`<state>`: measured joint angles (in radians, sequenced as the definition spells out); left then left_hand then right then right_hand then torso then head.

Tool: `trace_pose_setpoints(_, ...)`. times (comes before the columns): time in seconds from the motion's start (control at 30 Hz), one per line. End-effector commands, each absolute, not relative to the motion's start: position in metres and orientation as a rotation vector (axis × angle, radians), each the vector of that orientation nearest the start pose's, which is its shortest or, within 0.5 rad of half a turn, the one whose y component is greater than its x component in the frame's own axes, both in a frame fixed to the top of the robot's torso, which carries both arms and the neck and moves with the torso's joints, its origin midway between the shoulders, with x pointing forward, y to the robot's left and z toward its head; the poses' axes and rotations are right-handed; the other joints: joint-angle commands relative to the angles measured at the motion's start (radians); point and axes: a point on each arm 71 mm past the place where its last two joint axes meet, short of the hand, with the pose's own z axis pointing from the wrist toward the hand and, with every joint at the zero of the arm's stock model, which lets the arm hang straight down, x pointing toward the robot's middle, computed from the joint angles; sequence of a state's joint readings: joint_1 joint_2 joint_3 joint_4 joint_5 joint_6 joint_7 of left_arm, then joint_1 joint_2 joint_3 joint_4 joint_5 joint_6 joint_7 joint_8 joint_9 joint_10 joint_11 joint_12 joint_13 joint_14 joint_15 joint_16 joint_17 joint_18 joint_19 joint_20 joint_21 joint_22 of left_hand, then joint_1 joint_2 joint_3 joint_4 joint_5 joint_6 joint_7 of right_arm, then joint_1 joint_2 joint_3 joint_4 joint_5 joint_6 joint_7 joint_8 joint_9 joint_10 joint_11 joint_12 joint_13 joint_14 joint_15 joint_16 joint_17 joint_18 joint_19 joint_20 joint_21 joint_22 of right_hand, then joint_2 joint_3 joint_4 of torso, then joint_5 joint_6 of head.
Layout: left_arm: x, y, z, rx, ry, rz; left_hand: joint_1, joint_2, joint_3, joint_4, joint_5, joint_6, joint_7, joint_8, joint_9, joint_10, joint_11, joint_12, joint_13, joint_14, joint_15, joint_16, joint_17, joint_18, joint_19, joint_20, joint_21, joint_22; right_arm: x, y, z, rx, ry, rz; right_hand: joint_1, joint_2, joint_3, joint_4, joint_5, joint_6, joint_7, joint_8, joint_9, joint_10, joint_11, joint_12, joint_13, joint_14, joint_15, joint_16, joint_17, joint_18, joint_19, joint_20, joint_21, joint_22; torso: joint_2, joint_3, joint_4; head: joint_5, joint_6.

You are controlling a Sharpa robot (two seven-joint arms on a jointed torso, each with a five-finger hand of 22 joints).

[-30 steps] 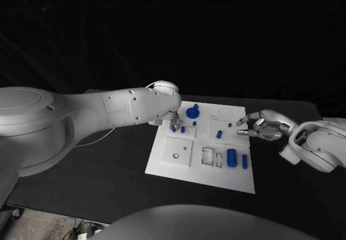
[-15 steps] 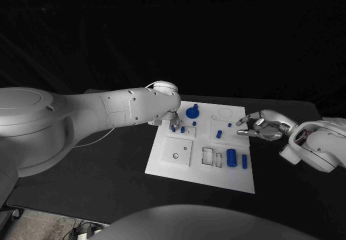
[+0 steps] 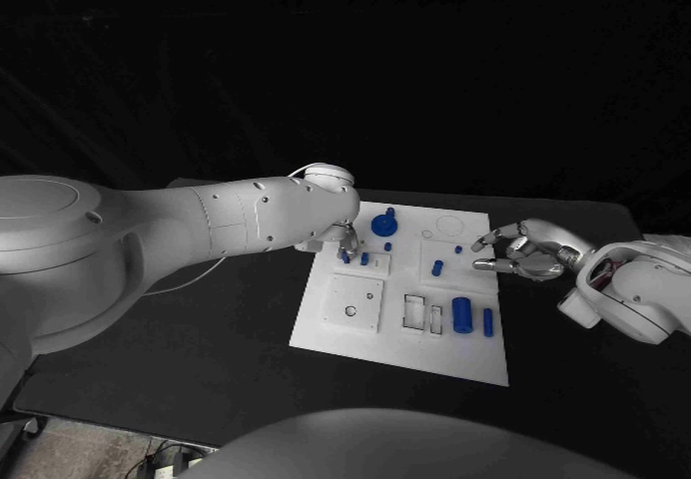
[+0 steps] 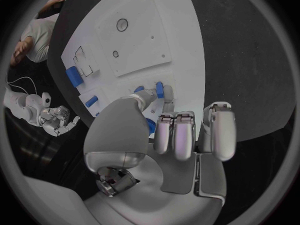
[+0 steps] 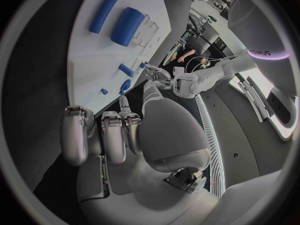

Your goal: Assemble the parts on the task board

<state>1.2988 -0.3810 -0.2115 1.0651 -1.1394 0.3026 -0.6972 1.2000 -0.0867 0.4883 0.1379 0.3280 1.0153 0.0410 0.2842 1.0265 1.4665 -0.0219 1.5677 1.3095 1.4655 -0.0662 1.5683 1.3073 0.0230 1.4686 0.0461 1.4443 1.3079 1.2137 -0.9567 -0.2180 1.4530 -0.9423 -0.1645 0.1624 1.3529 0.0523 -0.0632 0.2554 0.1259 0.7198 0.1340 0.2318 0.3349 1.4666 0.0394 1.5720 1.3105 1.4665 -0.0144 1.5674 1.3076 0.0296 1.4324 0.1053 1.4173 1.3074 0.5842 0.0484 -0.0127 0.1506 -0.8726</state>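
White task board (image 3: 377,344) lies mid-table. At its ten o'clock corner the left hand (image 4: 164,116) seems to pinch a small blue peg (image 4: 160,89) for seating, though the hold is partly hidden. At three o'clock the right hand (image 3: 521,251) hovers off the edge, fingers apart, empty.

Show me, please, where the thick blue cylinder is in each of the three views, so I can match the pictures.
Head view: the thick blue cylinder lies on the task board, right of the rectangular slots.
Left wrist view: it lies next to the same slots.
Right wrist view: it lies between the slots and a thin blue rod.
Shared landmark: the rectangular slots.
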Motion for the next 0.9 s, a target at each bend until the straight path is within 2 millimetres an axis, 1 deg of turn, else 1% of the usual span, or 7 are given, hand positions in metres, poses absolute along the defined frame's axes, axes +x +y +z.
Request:
trace_pose_setpoints(0.03,0.536,0.128,-0.251,0.040,2.407,0.060,0.005,-0.005,0.000,-0.005,-0.003,0.017,-0.010,0.007,0.004,0.104,-0.010,0.003,0.261,0.105,-0.009,0.003,0.263,0.014,0.008,-0.006,-0.003,0.194,0.462,-0.273,-0.248,0.209,1.970,0.916,0.002,0.009,-0.004,-0.003,0.005,0.006,0.000,-0.005,-0.001,0.104,0.008,-0.001,0.260,0.104,0.009,0.003,0.263,0.017,-0.006,0.002,-0.005,0.202,0.000,0.0004,0.0002,0.000,0.000)
trace_pose_setpoints(0.13,0.537,0.129,-0.247,0.028,2.392,0.052,0.004,-0.006,0.001,-0.005,-0.005,0.016,-0.010,0.006,0.005,0.104,-0.010,0.003,0.261,0.105,-0.010,0.003,0.263,0.014,0.007,-0.007,-0.004,0.193,0.462,-0.273,-0.249,0.209,1.970,0.916,0.002,0.009,-0.004,-0.003,0.005,0.006,0.000,-0.005,-0.001,0.104,0.008,-0.001,0.260,0.104,0.009,0.003,0.263,0.017,-0.006,0.002,-0.005,0.202,0.000,0.0004,-0.0003,0.001,0.000)
trace_pose_setpoints(0.43,0.535,0.131,-0.239,-0.003,2.337,0.020,-0.004,-0.007,0.003,-0.003,-0.013,0.009,-0.009,0.000,0.003,0.104,-0.011,0.003,0.261,0.105,-0.011,0.003,0.263,0.014,0.008,-0.009,-0.006,0.193,0.462,-0.273,-0.249,0.211,1.973,0.914,0.002,0.009,-0.005,-0.004,0.006,0.006,0.000,-0.005,-0.001,0.104,0.008,-0.001,0.260,0.104,0.010,0.003,0.263,0.017,-0.008,0.002,-0.007,0.201,0.000,0.0004,0.0006,0.000,0.000)
trace_pose_setpoints(0.53,0.534,0.131,-0.238,0.000,2.329,0.013,-0.007,-0.007,0.004,-0.001,-0.016,0.008,-0.009,-0.002,0.002,0.104,-0.011,0.003,0.261,0.105,-0.012,0.003,0.263,0.014,0.008,-0.009,-0.007,0.193,0.462,-0.273,-0.250,0.213,1.974,0.913,0.002,0.009,-0.005,-0.004,0.006,0.006,0.000,-0.005,-0.001,0.104,0.008,-0.001,0.260,0.104,0.010,0.003,0.263,0.017,-0.008,0.002,-0.007,0.201,0.000,0.0003,-0.0002,0.000,0.000)
trace_pose_setpoints(0.67,0.532,0.132,-0.237,-0.004,2.319,0.003,-0.010,-0.005,0.005,0.001,-0.018,0.006,-0.008,-0.004,0.001,0.104,-0.011,0.003,0.261,0.105,-0.012,0.003,0.263,0.015,0.007,-0.009,-0.009,0.191,0.462,-0.273,-0.250,0.213,1.973,0.912,0.002,0.009,-0.005,-0.004,0.006,0.006,0.000,-0.005,-0.001,0.104,0.008,-0.001,0.260,0.104,0.010,0.003,0.263,0.017,-0.008,0.002,-0.007,0.201,0.000,0.0000,0.0005,0.000,0.000)
trace_pose_setpoints(0.9,0.529,0.136,-0.239,-0.044,2.276,-0.029,-0.012,-0.005,0.005,0.003,-0.026,0.003,-0.008,-0.006,0.001,0.104,-0.010,0.003,0.261,0.105,-0.012,0.003,0.263,0.016,0.005,-0.009,-0.012,0.190,0.461,-0.275,-0.250,0.216,1.964,0.913,0.003,0.009,-0.005,-0.004,0.005,0.005,0.000,-0.005,-0.002,0.104,0.008,-0.001,0.260,0.104,0.010,0.003,0.263,0.017,-0.008,0.003,-0.008,0.201,-0.001,0.0012,0.0006,-0.002,0.000)
